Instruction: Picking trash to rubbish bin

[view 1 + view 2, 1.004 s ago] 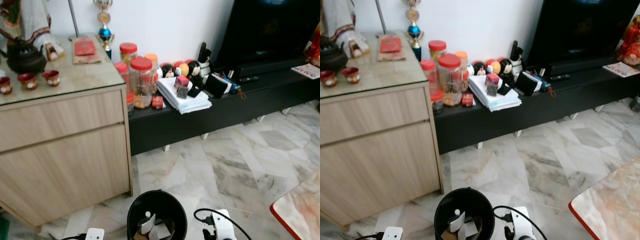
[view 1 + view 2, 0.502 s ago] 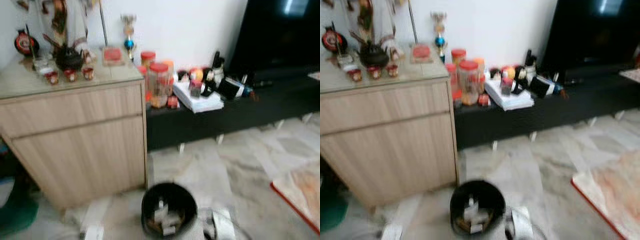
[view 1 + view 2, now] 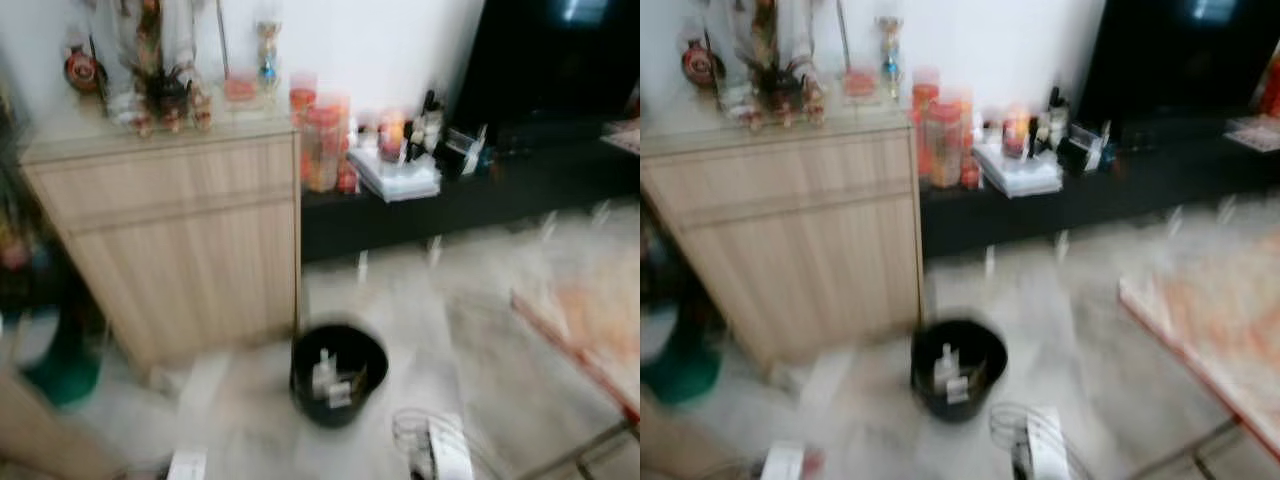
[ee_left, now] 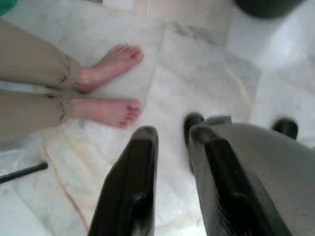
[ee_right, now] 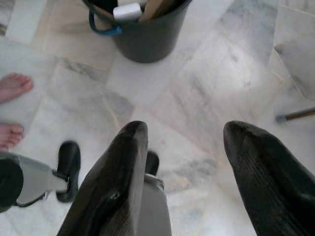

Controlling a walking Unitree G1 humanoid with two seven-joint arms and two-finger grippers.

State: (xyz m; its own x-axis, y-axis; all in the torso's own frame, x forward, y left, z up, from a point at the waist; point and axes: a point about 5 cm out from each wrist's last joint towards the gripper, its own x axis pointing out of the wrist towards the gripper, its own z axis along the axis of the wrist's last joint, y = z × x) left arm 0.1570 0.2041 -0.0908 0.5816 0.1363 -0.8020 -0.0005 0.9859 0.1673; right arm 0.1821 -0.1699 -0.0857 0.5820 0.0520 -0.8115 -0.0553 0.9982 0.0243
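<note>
- The rubbish bin is standing on the floor beside the wooden cabinet, trash already inside.
- The right tool is hanging spread and empty, nearer the bin.
- The left tool is hanging narrowly parted, empty, beside a person's feet.

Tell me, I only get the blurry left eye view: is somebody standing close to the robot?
Observer: Yes. The left wrist view shows a person's bare feet on the marble floor.
Visitor: Is the right tool carrying any trash?
Observer: No. The right tool is open with nothing between its fingers, pointing down at the floor near the black bin.
</note>
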